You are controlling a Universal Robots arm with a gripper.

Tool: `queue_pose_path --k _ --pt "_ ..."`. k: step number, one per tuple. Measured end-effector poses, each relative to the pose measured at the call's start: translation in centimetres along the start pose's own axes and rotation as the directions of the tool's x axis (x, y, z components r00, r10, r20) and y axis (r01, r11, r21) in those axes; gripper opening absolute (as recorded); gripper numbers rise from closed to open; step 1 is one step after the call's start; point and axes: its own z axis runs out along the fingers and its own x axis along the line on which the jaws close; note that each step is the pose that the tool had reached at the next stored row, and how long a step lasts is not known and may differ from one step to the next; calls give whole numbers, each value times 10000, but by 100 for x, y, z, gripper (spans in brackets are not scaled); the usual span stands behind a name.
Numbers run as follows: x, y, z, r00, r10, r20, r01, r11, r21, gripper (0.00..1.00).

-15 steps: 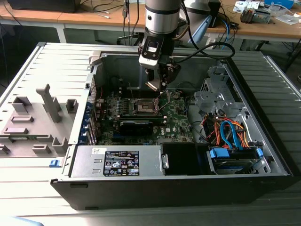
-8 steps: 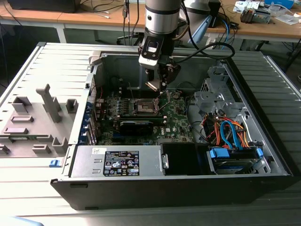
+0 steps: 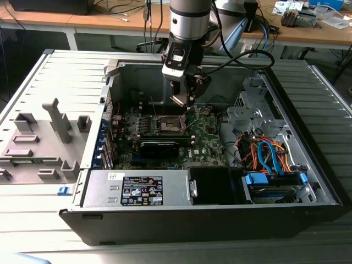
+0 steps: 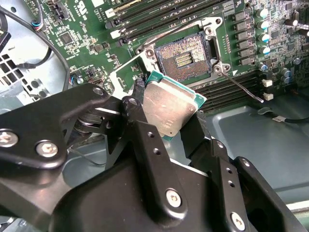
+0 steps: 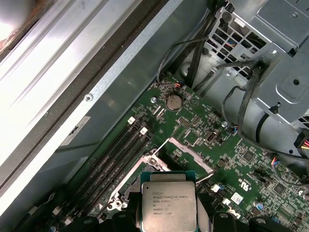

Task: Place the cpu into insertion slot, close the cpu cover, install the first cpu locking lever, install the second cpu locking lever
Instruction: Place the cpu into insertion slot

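So the black two-finger gripper [image 4: 166, 118] is hanging straight down inside the open dark metal computer case [image 3: 220, 217]. Its jaws are pinching the small silvery-grey square cpu [image 5: 168, 205] by its edges. It's hovering over the dark-centred, metal-rimmed insertion slot [image 4: 186, 55], which is lying uncovered, with free room around it.

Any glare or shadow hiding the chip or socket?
Second wrist view: silvery-grey square cpu has a soft sheen, dark-centred square insertion slot evenly lit. First wrist view: glare whitens a corner of the ribbed grey metal surface.
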Motion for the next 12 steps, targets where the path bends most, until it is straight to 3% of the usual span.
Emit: queue_pose_path --k 12 --pt "0 0 6 10000 69 3 -69 10000 0 55"
